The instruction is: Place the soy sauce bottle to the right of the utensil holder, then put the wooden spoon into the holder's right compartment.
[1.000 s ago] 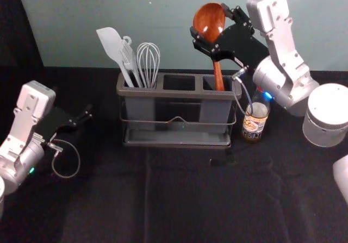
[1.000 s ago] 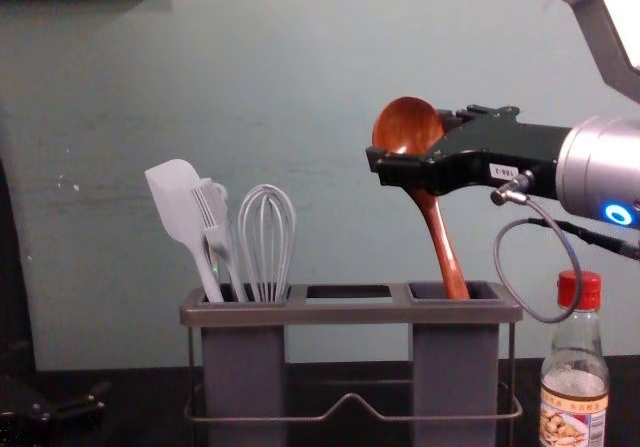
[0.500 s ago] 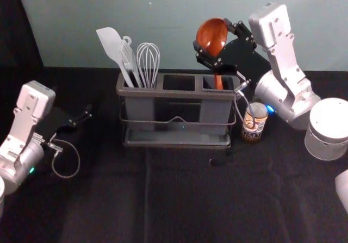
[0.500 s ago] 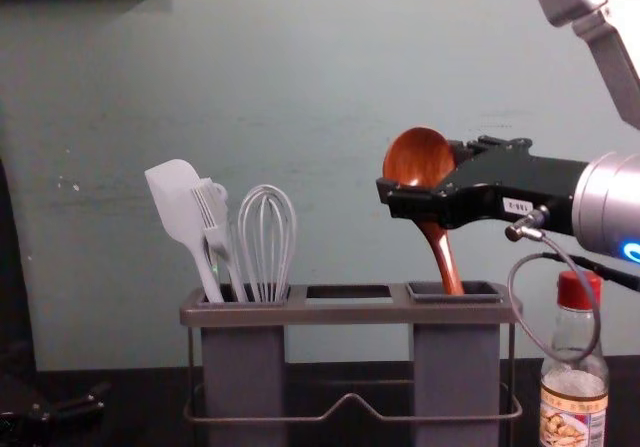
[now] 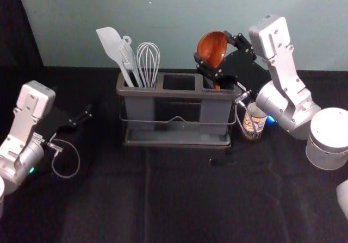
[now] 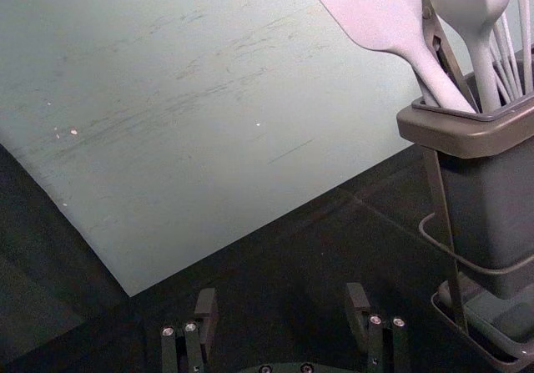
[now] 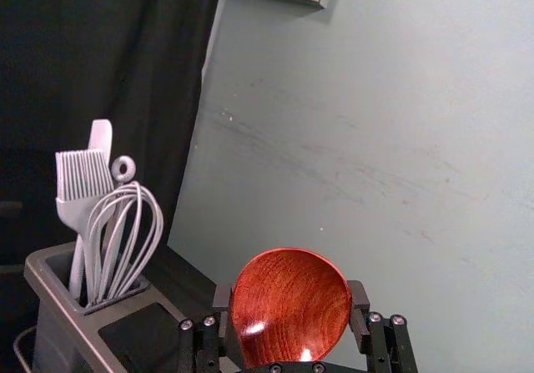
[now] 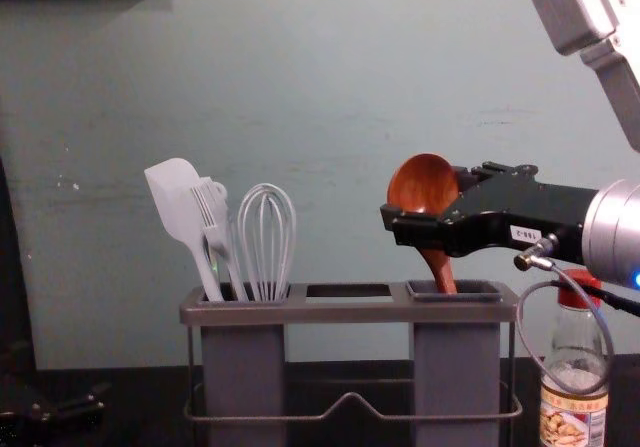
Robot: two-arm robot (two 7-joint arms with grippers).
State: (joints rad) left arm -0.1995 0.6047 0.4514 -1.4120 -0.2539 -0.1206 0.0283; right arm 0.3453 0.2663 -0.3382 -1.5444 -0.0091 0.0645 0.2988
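My right gripper (image 5: 213, 48) is shut on the bowl of the wooden spoon (image 5: 211, 50), above the right end of the utensil holder (image 5: 176, 142). In the chest view the spoon (image 8: 424, 180) leans slightly, its handle inside the holder's right compartment (image 8: 455, 367). In the right wrist view the right gripper (image 7: 290, 302) has a finger on each side of the bowl. Just right of the holder, the soy sauce bottle (image 5: 254, 124) stands upright, partly behind the gripper's cable. My left gripper (image 5: 87, 116) is parked left of the holder; the left wrist view shows this gripper (image 6: 280, 306) open.
The holder's left compartment carries a white spatula (image 5: 111, 43), a brush (image 8: 213, 217) and a whisk (image 5: 148, 63). Its middle compartment (image 5: 179, 82) lies between those tools and the spoon. A wall (image 8: 320, 87) rises behind the dark-covered table (image 5: 179, 199).
The right gripper has come down and a little to the right with the spoon, whose handle has sunk deeper into the right compartment. The left arm and the bottle have stayed put.
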